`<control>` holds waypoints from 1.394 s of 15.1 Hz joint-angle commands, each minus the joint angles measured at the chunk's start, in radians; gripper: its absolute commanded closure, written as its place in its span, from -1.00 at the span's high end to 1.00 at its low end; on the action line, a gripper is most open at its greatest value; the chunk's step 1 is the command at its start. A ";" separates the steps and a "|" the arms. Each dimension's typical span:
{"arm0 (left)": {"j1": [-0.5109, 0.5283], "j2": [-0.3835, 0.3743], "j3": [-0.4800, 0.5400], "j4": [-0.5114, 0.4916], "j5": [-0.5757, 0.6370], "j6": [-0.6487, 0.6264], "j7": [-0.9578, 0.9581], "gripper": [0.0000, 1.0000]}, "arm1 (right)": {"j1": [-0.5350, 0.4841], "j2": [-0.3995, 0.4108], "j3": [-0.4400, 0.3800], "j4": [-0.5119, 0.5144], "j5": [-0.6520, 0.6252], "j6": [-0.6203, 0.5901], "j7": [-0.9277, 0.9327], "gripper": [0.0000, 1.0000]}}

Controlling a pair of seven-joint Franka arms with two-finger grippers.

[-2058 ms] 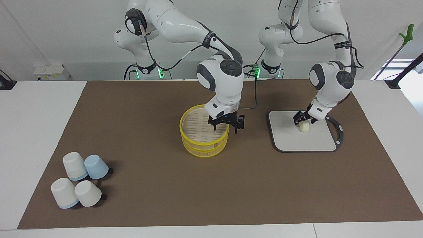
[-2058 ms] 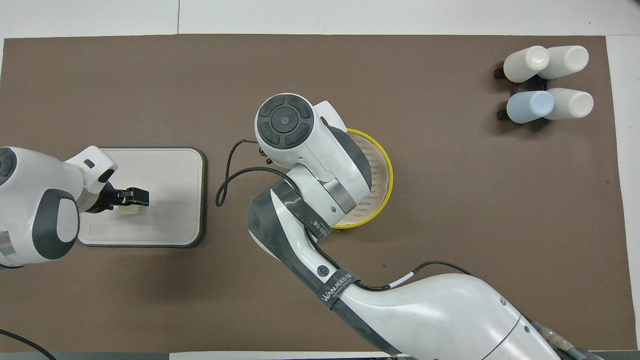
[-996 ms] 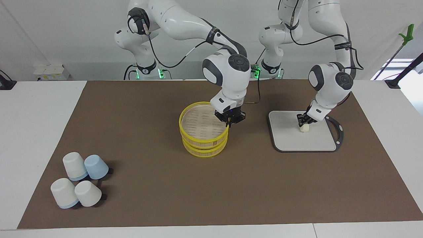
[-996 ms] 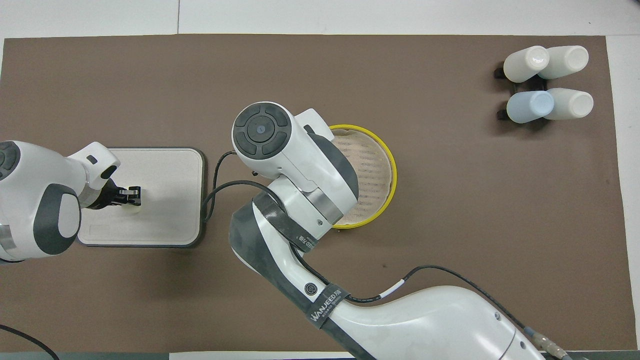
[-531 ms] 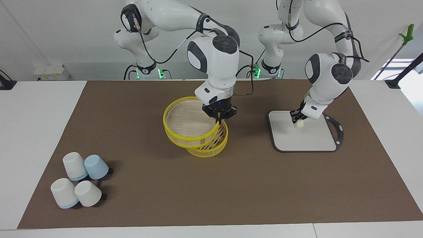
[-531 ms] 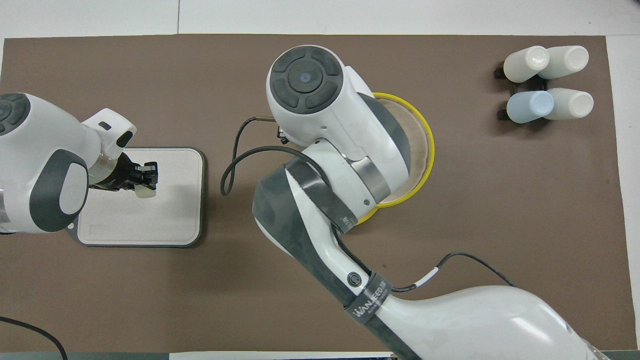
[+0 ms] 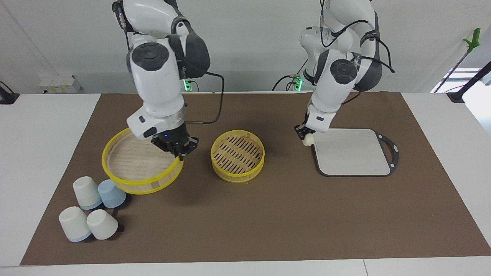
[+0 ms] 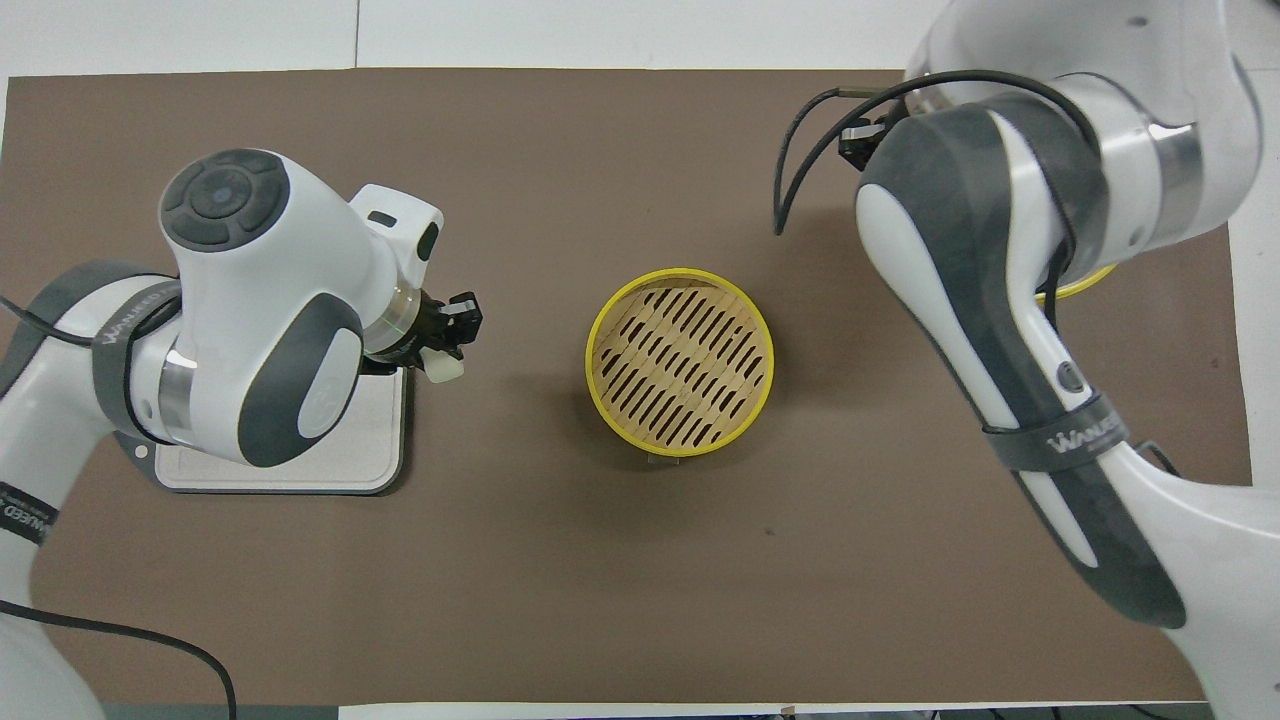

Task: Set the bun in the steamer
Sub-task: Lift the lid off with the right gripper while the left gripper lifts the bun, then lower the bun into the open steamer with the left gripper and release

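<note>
left gripper (image 7: 305,135) grips bun (image 7: 308,141) | long axis unclear

- A grey board (image 7: 351,153) lies flat on the brown mat (image 7: 268,214) (which covers most of the white worktop (image 7: 34,126)).
- Four upturned cups (image 7: 92,209), three white and one blue, cluster near the mat's corner.

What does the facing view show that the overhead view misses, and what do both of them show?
Only the facing view shows the four cups, the right gripper shut on the rim of the top tier, which it holds toward the right arm's end, and the bare grey board. Only the overhead view shows the full slatted floor of the steamer. Both show the left gripper shut on the bun, in the air at the board's edge, short of the steamer.
</note>
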State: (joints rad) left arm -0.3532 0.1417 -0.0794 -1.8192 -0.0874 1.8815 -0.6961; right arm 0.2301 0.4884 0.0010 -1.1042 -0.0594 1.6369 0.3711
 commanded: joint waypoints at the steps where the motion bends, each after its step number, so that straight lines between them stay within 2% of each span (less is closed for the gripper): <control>1: -0.091 0.035 0.017 0.047 -0.032 -0.018 -0.075 -0.36 | -0.060 -0.013 0.020 -0.006 0.016 -0.015 -0.072 -1.00; 4: -0.174 0.114 0.017 0.186 -0.035 -0.027 -0.166 -0.36 | -0.077 -0.013 0.020 -0.008 0.061 -0.041 -0.093 -1.00; 8: -0.291 0.332 0.018 0.395 -0.052 -0.021 -0.310 -0.36 | -0.095 -0.027 0.017 -0.039 0.124 -0.046 -0.107 -1.00; 14: -0.342 0.406 0.021 0.379 -0.040 0.083 -0.347 -0.35 | -0.098 -0.028 0.016 -0.042 0.124 -0.058 -0.135 -1.00; 20: -0.349 0.415 0.023 0.318 -0.021 0.168 -0.344 -0.30 | -0.095 -0.036 0.016 -0.060 0.124 -0.046 -0.133 -1.00; 21: -0.352 0.415 0.023 0.308 -0.021 0.169 -0.344 -0.14 | -0.095 -0.036 0.016 -0.060 0.124 -0.046 -0.133 -1.00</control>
State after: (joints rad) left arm -0.6876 0.5601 -0.0739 -1.4794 -0.1154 2.0198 -1.0356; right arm 0.1467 0.4873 0.0075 -1.1233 0.0478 1.5840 0.2650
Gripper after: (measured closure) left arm 0.648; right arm 0.916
